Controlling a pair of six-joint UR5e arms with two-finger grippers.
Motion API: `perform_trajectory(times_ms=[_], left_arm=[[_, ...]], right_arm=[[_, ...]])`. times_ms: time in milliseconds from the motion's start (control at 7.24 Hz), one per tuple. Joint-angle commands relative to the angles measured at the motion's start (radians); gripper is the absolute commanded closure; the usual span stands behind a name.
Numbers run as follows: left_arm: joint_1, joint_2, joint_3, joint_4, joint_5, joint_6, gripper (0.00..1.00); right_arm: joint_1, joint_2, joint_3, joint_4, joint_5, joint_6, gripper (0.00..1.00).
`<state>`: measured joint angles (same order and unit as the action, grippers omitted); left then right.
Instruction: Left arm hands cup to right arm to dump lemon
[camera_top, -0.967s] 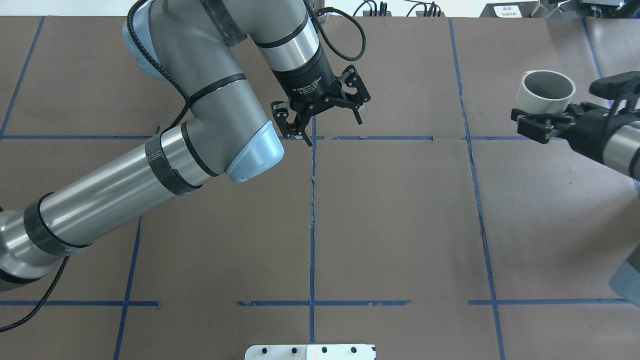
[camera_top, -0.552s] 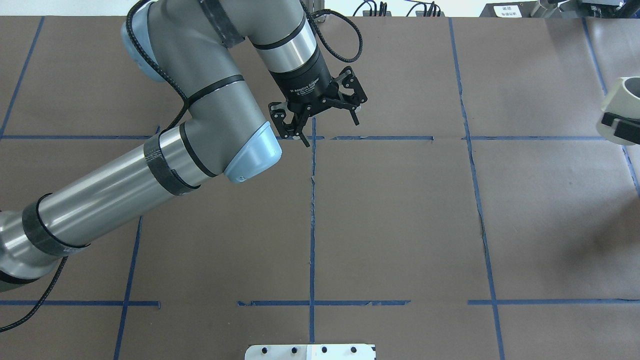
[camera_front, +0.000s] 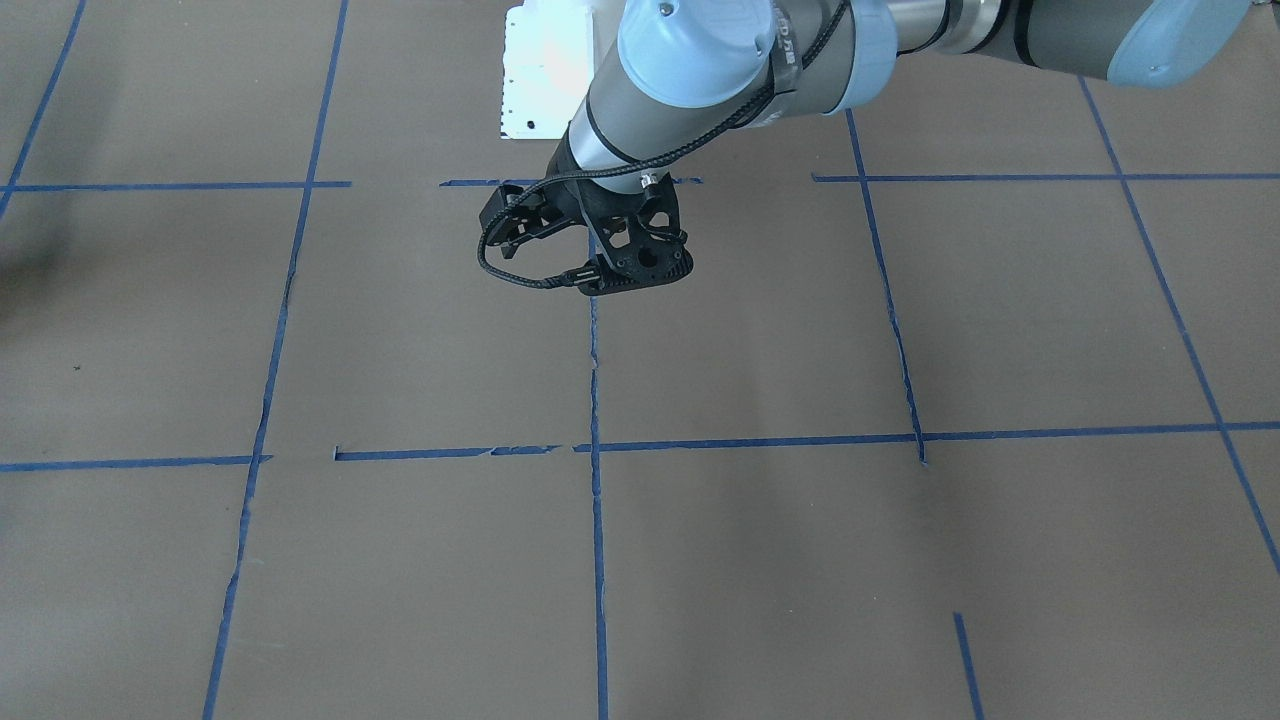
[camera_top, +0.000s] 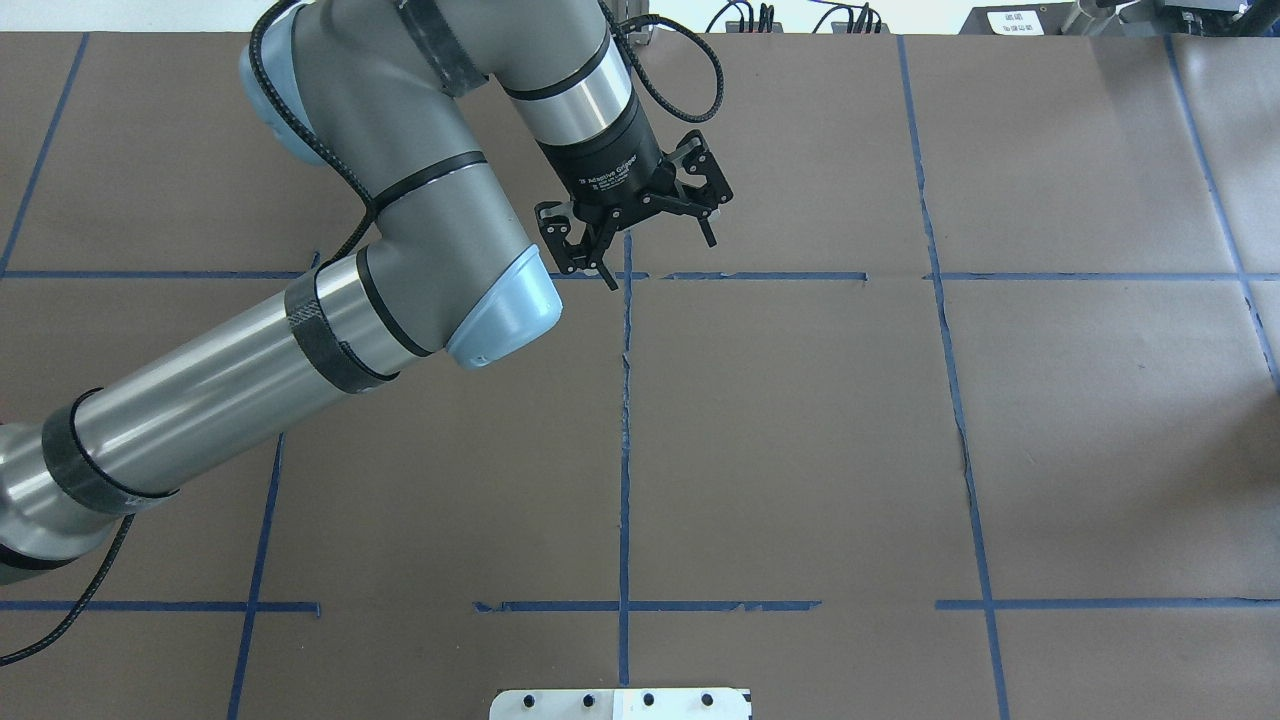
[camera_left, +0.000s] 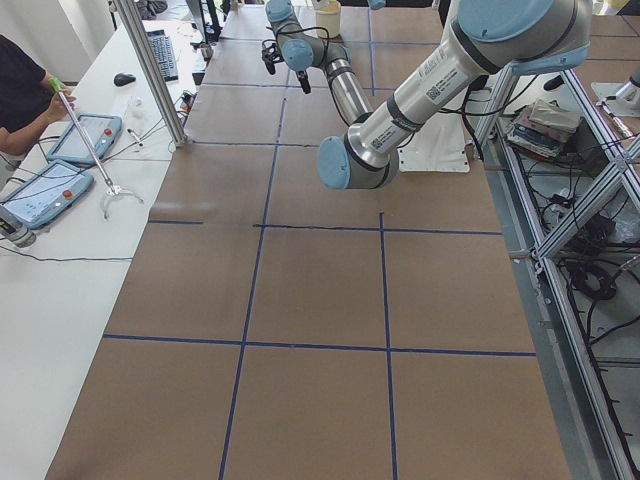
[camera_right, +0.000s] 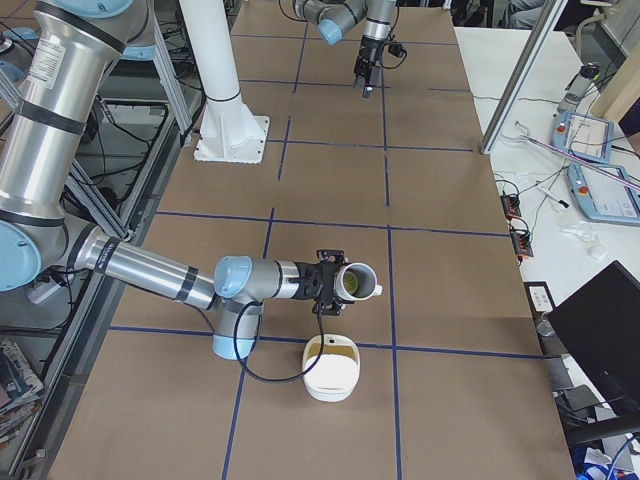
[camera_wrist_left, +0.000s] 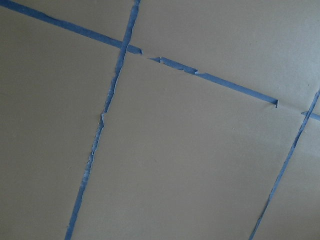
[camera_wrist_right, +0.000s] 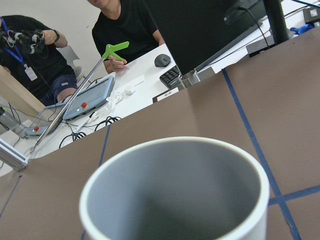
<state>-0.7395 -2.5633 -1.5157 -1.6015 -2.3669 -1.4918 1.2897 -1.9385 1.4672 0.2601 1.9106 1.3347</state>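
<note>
My left gripper (camera_top: 662, 262) is open and empty above the blue tape cross in the far middle of the table. It also shows in the front view (camera_front: 578, 245). My right arm is out of the overhead view. In the exterior right view the off-white cup (camera_right: 357, 282) is off the table at my right gripper (camera_right: 330, 283), lying on its side with the mouth facing away from the arm. That gripper is closed on the cup. An olive-yellow lemon (camera_right: 349, 286) shows in the cup's mouth. The right wrist view shows the cup's rim (camera_wrist_right: 165, 150) and grey inside, with no lemon in sight.
A cream bowl (camera_right: 332, 372) with a yellowish inside stands on the table right below the cup. The table is brown paper with blue tape lines (camera_top: 625, 420). Operators sit at a side desk (camera_wrist_right: 125, 85) with tablets and a grabber stick.
My right gripper with the cup has moved right and out of the overhead view. My left arm has stayed in place, with its gripper still open.
</note>
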Motion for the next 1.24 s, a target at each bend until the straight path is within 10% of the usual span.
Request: perform_trajectory(times_ms=[0,1105], left_arm=[[0.000,0.000,-0.004,0.000,0.001,-0.004,0.00],[-0.001,0.003,-0.011,0.000,0.003,-0.002,0.00]], right_arm=[[0.049,-0.007,-0.077,0.100,0.047,0.272,0.71],[0.123,0.036,-0.169,0.291,0.051,1.326,0.70]])
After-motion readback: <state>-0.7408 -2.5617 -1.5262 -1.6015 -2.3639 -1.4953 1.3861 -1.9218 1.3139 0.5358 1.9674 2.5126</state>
